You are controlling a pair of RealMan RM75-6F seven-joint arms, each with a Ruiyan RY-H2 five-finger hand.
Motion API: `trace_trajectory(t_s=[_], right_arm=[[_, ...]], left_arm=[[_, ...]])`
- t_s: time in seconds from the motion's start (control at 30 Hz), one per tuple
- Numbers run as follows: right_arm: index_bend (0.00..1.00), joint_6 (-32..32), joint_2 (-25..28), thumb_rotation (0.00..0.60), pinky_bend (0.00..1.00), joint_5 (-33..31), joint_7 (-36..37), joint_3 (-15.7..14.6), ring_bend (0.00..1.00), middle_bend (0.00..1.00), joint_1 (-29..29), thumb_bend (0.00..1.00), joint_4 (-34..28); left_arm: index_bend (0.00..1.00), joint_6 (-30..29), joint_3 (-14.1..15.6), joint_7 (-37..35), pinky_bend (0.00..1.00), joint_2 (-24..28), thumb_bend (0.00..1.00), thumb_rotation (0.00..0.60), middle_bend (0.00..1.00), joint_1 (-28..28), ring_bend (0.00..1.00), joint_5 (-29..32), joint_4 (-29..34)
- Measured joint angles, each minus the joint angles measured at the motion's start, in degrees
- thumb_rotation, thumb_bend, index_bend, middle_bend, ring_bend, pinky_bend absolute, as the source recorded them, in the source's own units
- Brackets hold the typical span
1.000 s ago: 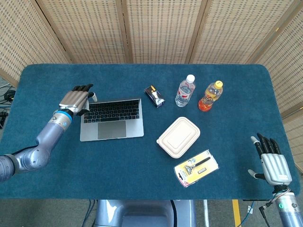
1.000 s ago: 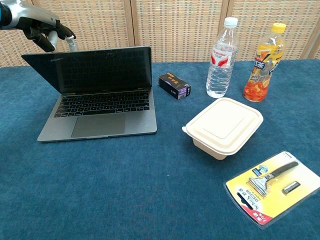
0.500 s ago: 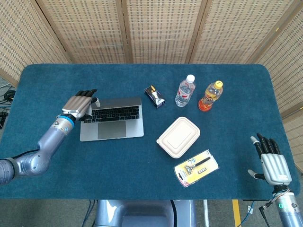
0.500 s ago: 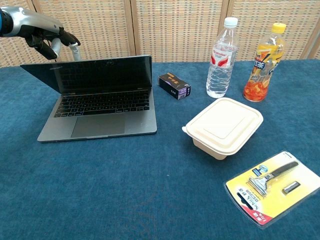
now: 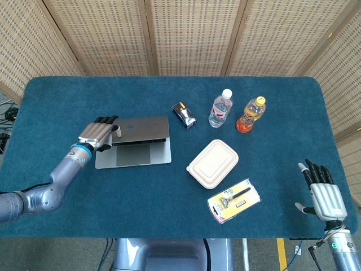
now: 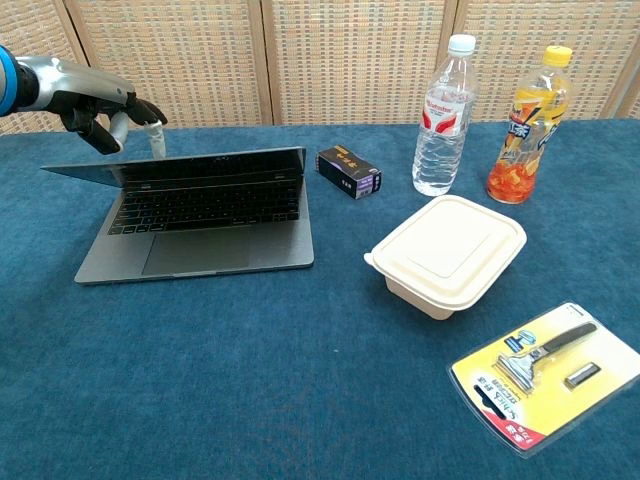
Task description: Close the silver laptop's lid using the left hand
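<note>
The silver laptop [image 5: 135, 144] [image 6: 195, 215] lies on the blue table, left of centre. Its lid [image 5: 141, 130] [image 6: 180, 167] is tilted well forward, roughly halfway down over the keyboard. My left hand [image 5: 98, 134] [image 6: 95, 98] is at the lid's left upper corner, fingers side by side, with a fingertip touching the lid's back edge. My right hand [image 5: 324, 189] hovers open over the table's near right corner, far from the laptop, and shows only in the head view.
A small dark box [image 5: 184, 114] [image 6: 349, 171] lies right of the laptop. Behind stand a water bottle [image 5: 220, 108] [image 6: 443, 115] and an orange drink bottle [image 5: 250, 114] [image 6: 525, 125]. A beige lunch box [image 5: 212, 164] [image 6: 449, 254] and a packaged razor [image 5: 233, 200] [image 6: 545, 375] lie nearer.
The lid has swung forward from near upright to about half shut. My left hand followed it forward and downward. The right hand stayed still.
</note>
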State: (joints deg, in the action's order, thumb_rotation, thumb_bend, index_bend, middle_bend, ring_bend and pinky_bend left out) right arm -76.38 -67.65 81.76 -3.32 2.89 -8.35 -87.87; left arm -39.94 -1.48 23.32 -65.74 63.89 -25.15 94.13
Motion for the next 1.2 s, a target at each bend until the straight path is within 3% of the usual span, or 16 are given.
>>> trace_trajectory(t_s=[1.2], right_arm=[[0.00,0.08,0.23,0.600,0.00,-0.35,0.61,0.11,0.00,0.00,0.06,0.03,0.03]], left_arm=[[0.34,-2.60,3.92,4.85,0.00,-9.16,1.00,0.600,0.01,2.37,0.00,1.79,-1.35]])
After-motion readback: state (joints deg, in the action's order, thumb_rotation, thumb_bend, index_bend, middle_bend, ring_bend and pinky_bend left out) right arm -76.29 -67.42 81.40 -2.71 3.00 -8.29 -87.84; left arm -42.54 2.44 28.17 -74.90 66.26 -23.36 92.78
